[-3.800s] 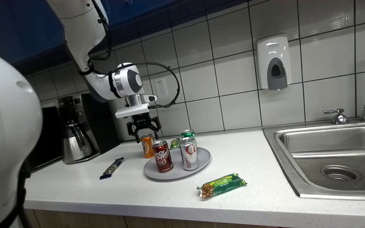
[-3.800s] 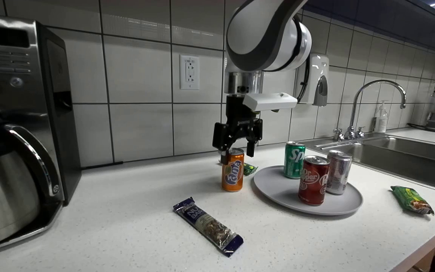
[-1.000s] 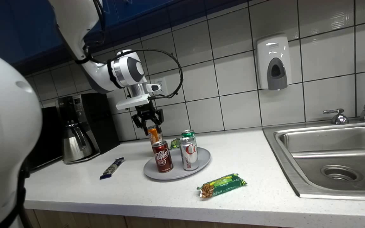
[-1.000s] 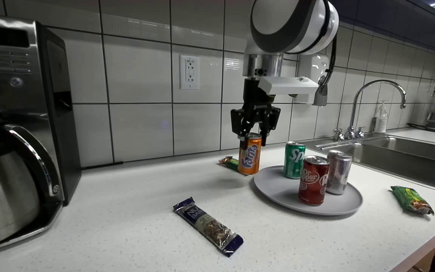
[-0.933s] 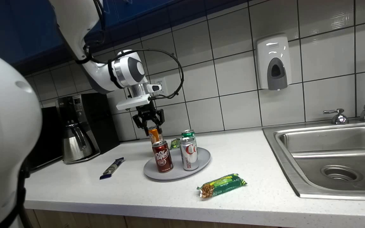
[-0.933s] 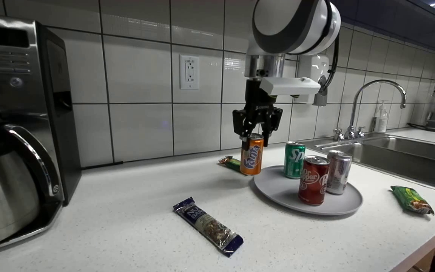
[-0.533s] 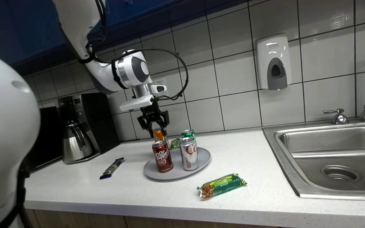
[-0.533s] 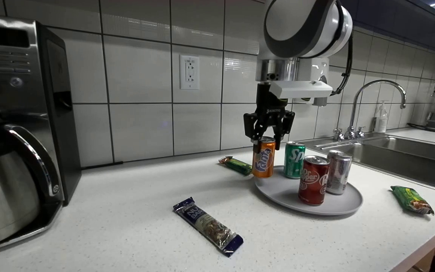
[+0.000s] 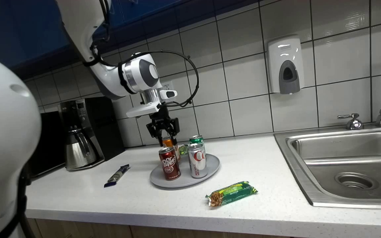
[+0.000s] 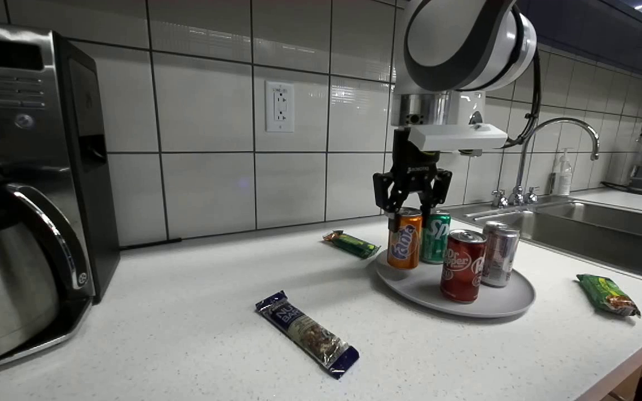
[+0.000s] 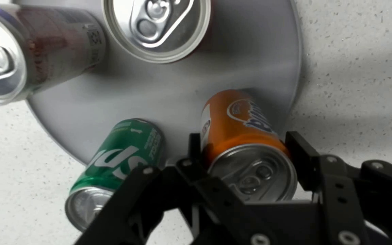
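The grey plate [image 10: 421, 287] lies below the fingers [image 11: 300, 160]. The gripper [image 10: 409, 217] is closed to a can's width, both fingers against the orange Fanta can [image 11: 234, 126], roughly upright between them over the plate, near its rim; whether its base touches, I cannot tell. The green Sprite can [image 11: 119, 161] stands just beside one finger, the red Dr Pepper can [image 10: 462, 270] and silver can [image 10: 502, 259] farther from both; a green-wrapped bar [image 10: 354, 245] lies off the plate, nearer the opposite finger. Sideways drift could topple the green Sprite can; letting go with the base raised could tip the orange Fanta can
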